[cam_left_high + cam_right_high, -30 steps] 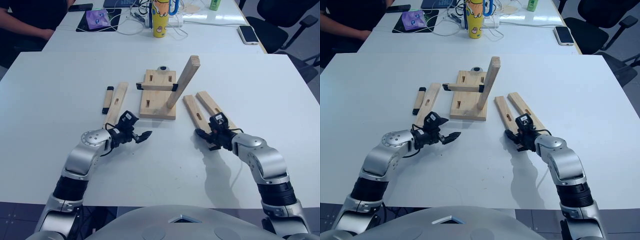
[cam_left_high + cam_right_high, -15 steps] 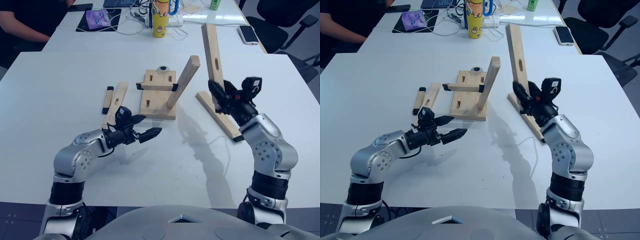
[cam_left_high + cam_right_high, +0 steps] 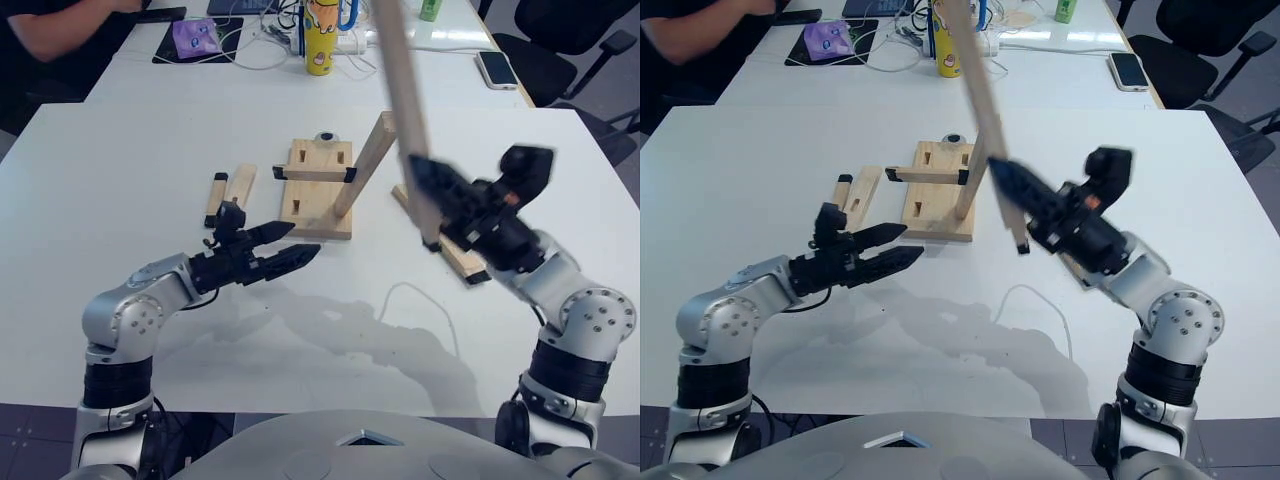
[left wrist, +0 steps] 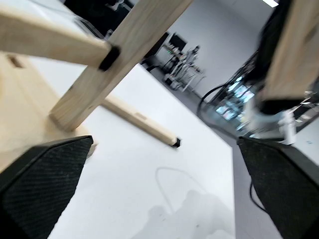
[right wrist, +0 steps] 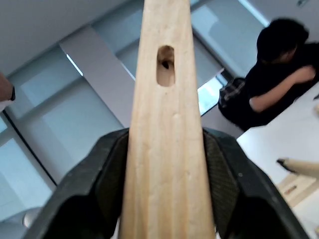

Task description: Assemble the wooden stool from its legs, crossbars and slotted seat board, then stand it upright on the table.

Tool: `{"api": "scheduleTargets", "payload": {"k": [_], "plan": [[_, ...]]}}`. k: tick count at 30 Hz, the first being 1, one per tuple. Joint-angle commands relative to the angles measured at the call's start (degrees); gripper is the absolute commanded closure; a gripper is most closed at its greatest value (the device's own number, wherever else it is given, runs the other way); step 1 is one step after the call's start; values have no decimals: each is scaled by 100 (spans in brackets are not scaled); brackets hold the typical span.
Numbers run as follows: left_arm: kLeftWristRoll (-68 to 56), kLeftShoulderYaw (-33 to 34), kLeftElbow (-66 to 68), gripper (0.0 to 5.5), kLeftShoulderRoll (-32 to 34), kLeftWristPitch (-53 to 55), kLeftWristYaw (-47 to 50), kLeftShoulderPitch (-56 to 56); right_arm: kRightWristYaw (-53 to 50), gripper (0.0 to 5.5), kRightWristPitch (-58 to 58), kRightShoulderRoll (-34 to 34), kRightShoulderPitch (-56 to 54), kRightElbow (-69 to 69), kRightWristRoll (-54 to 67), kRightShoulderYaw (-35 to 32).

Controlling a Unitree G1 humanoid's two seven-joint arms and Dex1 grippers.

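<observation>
The slotted seat board [image 3: 312, 208] lies flat mid-table with one leg [image 3: 368, 160] standing tilted in a slot and a crossbar [image 3: 312, 174] joined to that leg. My right gripper [image 3: 428, 188] is shut on a second leg [image 3: 400, 90], held raised and nearly upright just right of the board; the right wrist view shows this leg [image 5: 164, 124] clamped between the fingers [image 5: 112, 174]. My left gripper [image 3: 306, 238] is open with nothing in it, low over the table by the board's near left corner. A third leg [image 3: 455, 255] lies at the right.
Left of the board lie another leg [image 3: 232, 198] and a short crossbar [image 3: 215, 198]. The shadow of a thin cable loop [image 3: 405, 298] falls on the near table. The back table holds a yellow cup [image 3: 320, 40], a phone [image 3: 497, 68] and a purple pouch [image 3: 193, 38].
My right gripper took a leg off the table, raised it and swung it toward the standing leg. The left gripper rose beside the seat board.
</observation>
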Motion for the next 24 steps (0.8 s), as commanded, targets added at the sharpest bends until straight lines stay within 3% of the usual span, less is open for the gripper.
{"api": "scheduleTargets", "payload": {"k": [1,10,23,24], "plan": [[-1294,535,-189,10,161,418,118,-257,596,344,-84,-258,296,-13,-539,359],[-2174,500,80,10,226,556,780,-595,1836,344,-8,-744,667,156,-1119,993],[-2856,238,309,10,313,625,1147,-775,2198,344,-121,-811,784,-17,-1363,1340],[-2869,221,311,32,337,639,1139,-773,2206,344,-133,-815,792,-28,-1368,1351]]}}
